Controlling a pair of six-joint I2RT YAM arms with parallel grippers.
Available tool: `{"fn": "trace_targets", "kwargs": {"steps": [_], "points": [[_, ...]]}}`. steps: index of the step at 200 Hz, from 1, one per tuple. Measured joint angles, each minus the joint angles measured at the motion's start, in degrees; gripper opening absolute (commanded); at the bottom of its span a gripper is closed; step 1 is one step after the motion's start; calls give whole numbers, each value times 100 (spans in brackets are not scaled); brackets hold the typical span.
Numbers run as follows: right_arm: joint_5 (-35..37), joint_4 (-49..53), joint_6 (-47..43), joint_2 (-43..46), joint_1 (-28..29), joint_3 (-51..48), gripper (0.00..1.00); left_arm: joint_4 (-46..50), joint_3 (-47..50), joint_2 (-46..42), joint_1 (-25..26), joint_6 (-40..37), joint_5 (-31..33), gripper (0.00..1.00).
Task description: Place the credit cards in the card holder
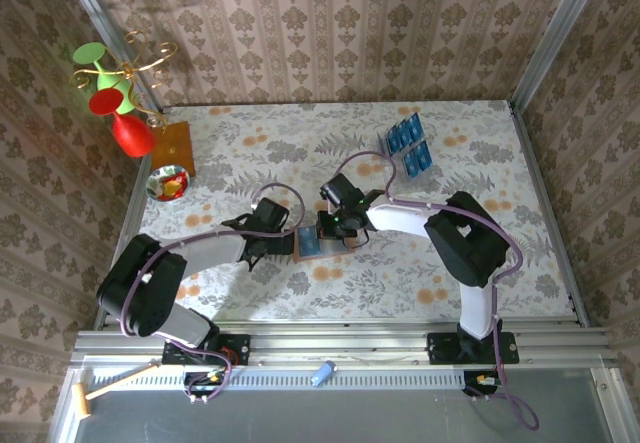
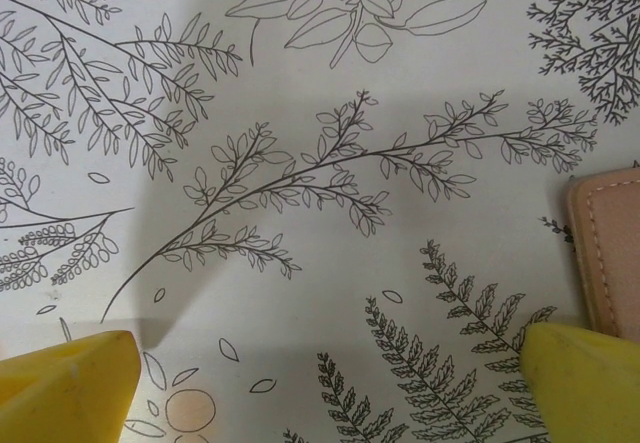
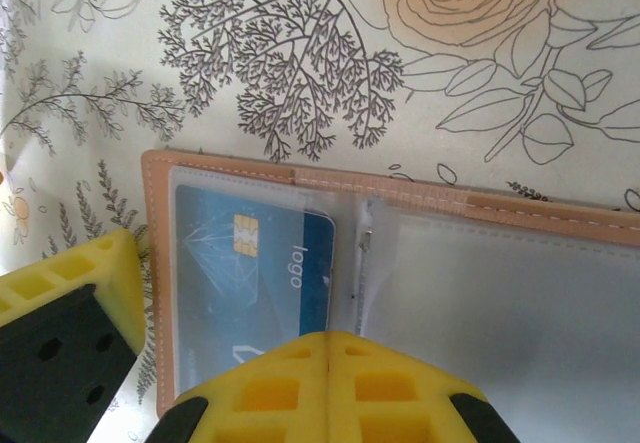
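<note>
We see the card holder [image 3: 155, 263] as matt, leather-like material with stitched edges and glossy clear plastic sleeves. The credit card [image 3: 250, 273] inside looks like smooth blue plastic with a metallic chip. The tablecloth [image 3: 300, 63] looks matt; the right gripper [image 3: 328, 348] is dull yellow plastic.

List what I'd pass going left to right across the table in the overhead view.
red vase → left gripper → card holder → clear rack holding credit cards
</note>
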State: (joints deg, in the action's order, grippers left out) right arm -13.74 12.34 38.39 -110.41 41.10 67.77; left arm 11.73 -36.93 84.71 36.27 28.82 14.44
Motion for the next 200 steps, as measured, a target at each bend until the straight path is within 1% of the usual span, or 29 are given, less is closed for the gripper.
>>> {"fn": "trace_targets", "kwargs": {"steps": [200], "points": [[-37,33,63,-256,81,269,0,-181,-24,105,-4,-4,-44,100]]}}
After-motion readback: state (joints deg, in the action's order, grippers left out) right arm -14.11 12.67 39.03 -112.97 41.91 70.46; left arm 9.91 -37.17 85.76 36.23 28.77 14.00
